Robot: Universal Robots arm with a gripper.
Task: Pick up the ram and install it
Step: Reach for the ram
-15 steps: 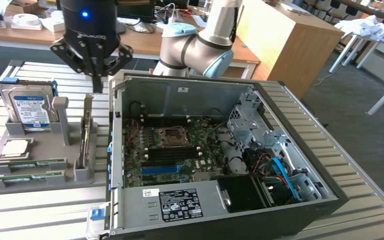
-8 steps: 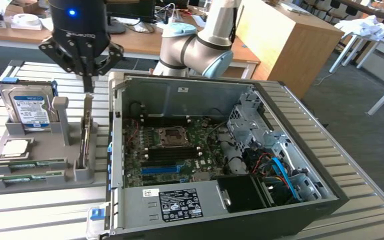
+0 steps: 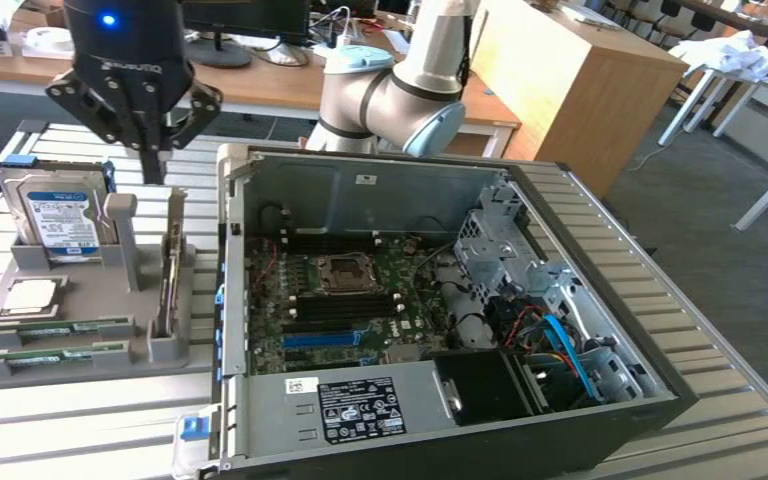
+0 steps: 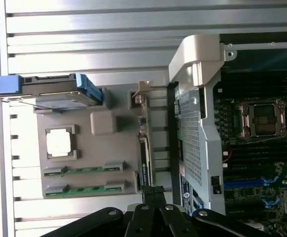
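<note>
Black robot gripper hung over the grey plastic holder tray on the slatted metal tabletop, jaws closed and empty. One long, narrow green ram stick lay flat in a tray slot (a second like it just alongside), near the square silver processor chip. The open black computer case stood on the exterior view's right.

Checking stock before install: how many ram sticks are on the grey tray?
2. Two sticks lie flat, side by side, beside the processor; an expansion card stands on edge in the tray's upright slot, nearest the case. None looks hidden.
</note>
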